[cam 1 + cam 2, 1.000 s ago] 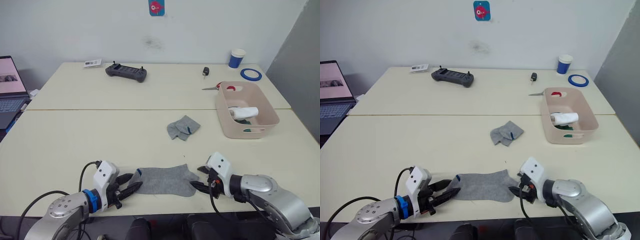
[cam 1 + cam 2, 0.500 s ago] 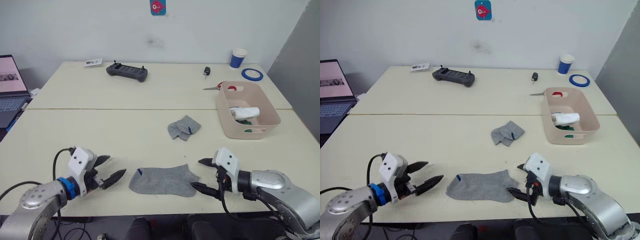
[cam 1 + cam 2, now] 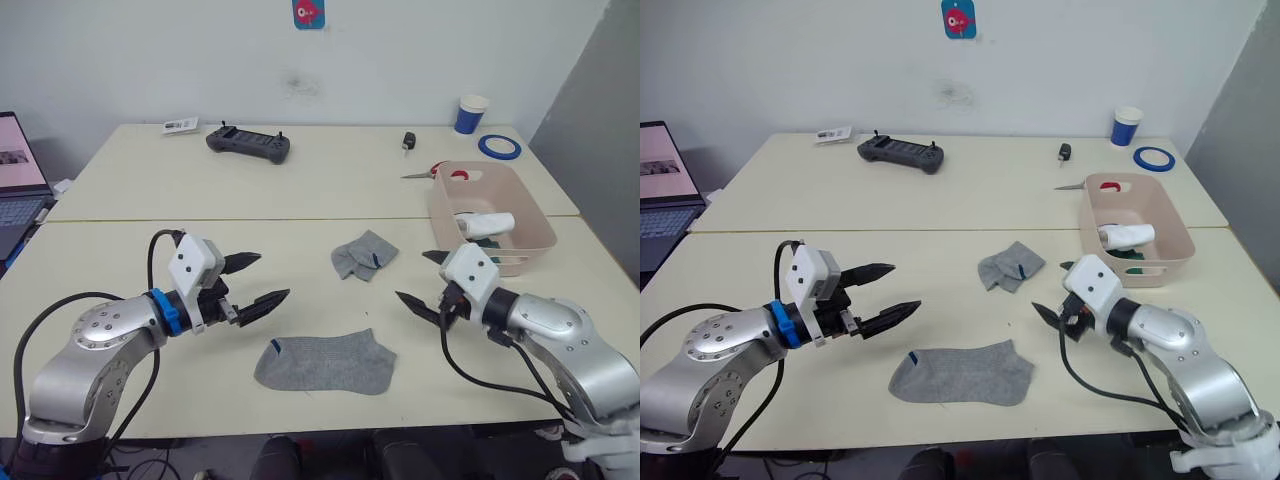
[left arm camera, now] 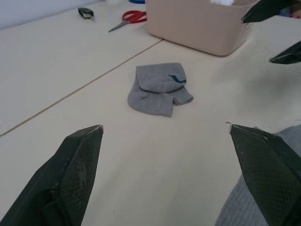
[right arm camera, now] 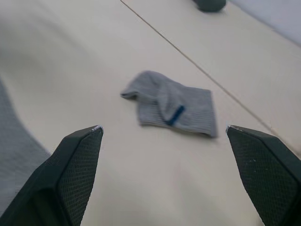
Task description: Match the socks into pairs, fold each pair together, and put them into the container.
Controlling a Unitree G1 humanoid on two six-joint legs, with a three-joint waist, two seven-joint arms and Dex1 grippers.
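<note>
Two grey socks (image 3: pixel 323 364) lie limp at lower centre; I'd pinch a cuff, both grippers (image 3: pixel 257 281) (image 3: pixel 424 280) wide open, empty.

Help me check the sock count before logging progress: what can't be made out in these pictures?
- Container contents: the near wall hides most; a white roll and a bit of dark green show in the eye views, number of socks unclear.
- Crumpled grey sock: folds hide its full shape.
- Flat grey sock: cut off by the left wrist view's edge and a finger.
</note>
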